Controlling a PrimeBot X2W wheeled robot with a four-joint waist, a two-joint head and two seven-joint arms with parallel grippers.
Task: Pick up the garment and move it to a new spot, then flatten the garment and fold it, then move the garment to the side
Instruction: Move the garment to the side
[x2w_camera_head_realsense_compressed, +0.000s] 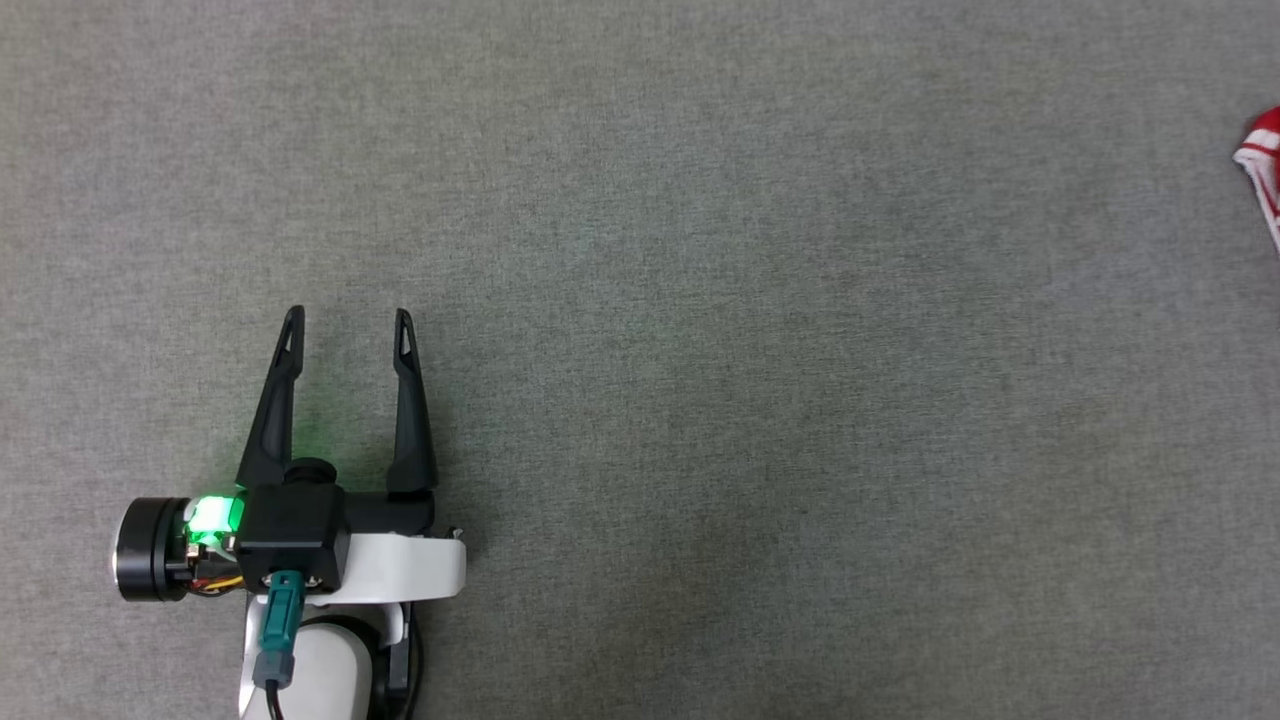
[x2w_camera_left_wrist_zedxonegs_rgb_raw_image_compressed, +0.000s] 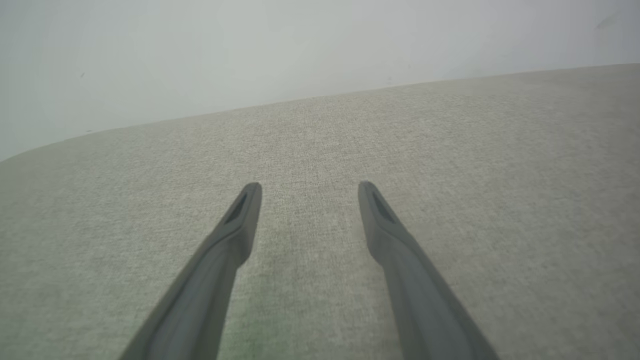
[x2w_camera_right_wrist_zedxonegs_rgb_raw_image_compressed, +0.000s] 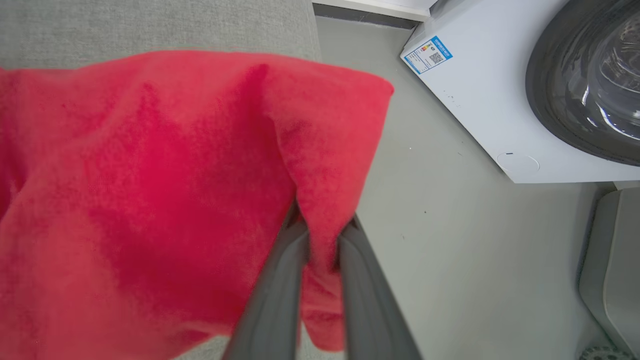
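Fabric surface (x2w_camera_head_realsense_compressed: 760, 330) near washing machine (x2w_camera_right_wrist_zedxonegs_rgb_raw_image_compressed: 480, 100)

The table (x2w_camera_head_realsense_compressed: 700, 250) is covered in grey woven cloth, rough and matt. The jersey (x2w_camera_right_wrist_zedxonegs_rgb_raw_image_compressed: 150, 175) is made of soft red cloth, a bit fuzzy. The left gripper (x2w_camera_head_realsense_compressed: 349, 314) is made of dark, matt, smooth plastic. The washer (x2w_camera_right_wrist_zedxonegs_rgb_raw_image_compressed: 480, 110) is cased in smooth white panels with a slight shine, and its door (x2w_camera_right_wrist_zedxonegs_rgb_raw_image_compressed: 600, 80) is fitted with shiny glass. The floor (x2w_camera_right_wrist_zedxonegs_rgb_raw_image_compressed: 440, 240) is smooth and dull.

Grey cloth surface (x2w_camera_head_realsense_compressed: 700, 300) w/ garment (x2w_camera_head_realsense_compressed: 1266, 140)
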